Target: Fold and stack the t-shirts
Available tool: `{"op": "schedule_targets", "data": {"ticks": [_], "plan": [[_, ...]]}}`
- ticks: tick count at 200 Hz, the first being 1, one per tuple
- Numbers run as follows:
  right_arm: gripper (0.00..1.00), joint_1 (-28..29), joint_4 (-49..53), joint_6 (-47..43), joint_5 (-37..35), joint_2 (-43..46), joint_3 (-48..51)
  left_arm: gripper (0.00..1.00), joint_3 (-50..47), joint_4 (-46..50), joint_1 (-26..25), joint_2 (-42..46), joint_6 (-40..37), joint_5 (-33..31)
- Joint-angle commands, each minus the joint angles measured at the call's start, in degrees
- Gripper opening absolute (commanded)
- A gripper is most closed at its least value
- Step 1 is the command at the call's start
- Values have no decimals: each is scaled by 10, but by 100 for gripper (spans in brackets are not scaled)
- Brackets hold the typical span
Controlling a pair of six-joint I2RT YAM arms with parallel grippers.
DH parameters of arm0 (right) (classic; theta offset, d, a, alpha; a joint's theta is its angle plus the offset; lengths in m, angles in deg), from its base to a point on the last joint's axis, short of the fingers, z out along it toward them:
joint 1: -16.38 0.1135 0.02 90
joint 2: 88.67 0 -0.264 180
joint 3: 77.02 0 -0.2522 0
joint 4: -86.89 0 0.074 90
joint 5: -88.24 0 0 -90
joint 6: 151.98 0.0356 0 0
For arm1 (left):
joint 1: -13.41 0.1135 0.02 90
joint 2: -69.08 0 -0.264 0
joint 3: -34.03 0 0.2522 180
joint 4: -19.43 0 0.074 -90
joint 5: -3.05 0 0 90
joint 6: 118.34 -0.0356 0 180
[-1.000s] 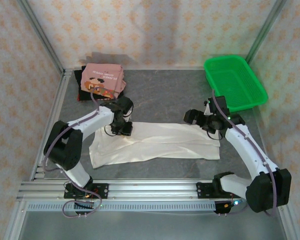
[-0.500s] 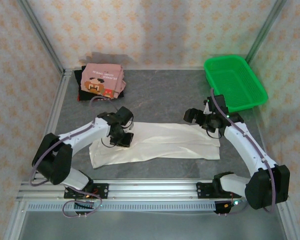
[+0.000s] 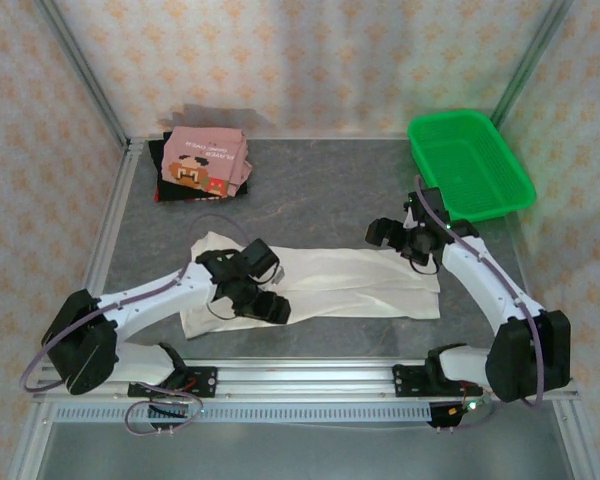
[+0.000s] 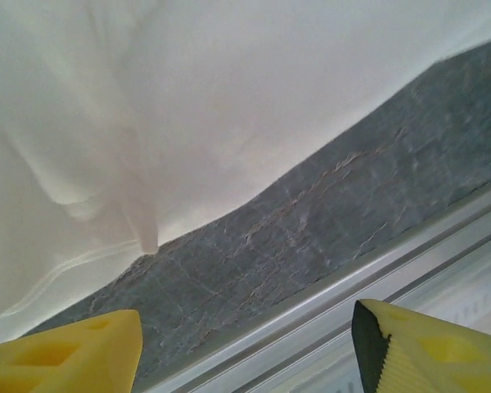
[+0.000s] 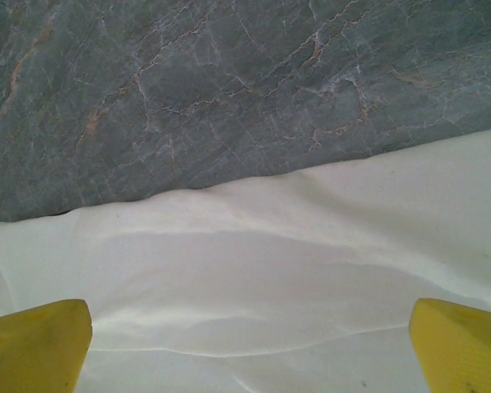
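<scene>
An off-white t-shirt (image 3: 350, 285) lies spread in a long band across the middle of the table. My left gripper (image 3: 270, 306) hovers over its near left part, close to the front rail. In the left wrist view the left gripper (image 4: 245, 352) is open, with bare table between its yellow fingertips (image 4: 65, 352) and the shirt's edge (image 4: 188, 123) beyond. My right gripper (image 3: 405, 245) is over the shirt's far right end. In the right wrist view the right gripper (image 5: 250, 348) is open above the white cloth (image 5: 254, 278). A folded pink t-shirt (image 3: 202, 163) tops black ones (image 3: 166, 187) at the back left.
A green plastic basket (image 3: 470, 165) stands at the back right corner. The aluminium front rail (image 3: 310, 378) runs just below the shirt's near edge. Metal frame posts and patterned walls enclose the grey table (image 3: 330, 190).
My left gripper has moved from the shirt's far left edge toward the front rail, opened and let go of the cloth. A corner of cloth now shows at the upper left. The right arm has hardly moved.
</scene>
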Motion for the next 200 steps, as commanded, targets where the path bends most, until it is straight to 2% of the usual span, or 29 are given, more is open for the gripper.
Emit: {"op": "schedule_targets", "data": {"ticks": [1, 18, 43, 87, 125, 162, 200], "plan": [[99, 3, -7, 5, -22, -5, -20, 72, 38, 47, 36, 10, 11, -68], [99, 3, 6, 2, -25, -17, -23, 72, 51, 70, 93, 8, 55, -125], [99, 3, 44, 7, -26, -60, -32, 71, 49, 98, 169, -10, 118, -171], [100, 3, 69, 35, -25, -124, -16, 64, -11, 53, 186, -78, 200, -230], [100, 3, 64, 67, -77, -147, 17, 62, -4, 9, 194, -162, 217, -279], [100, 3, 69, 92, -120, -155, 57, 59, 114, 12, 195, -292, 162, -319], [99, 3, 93, 99, -118, -124, 88, 57, 322, 42, 193, -441, 105, -332]]}}
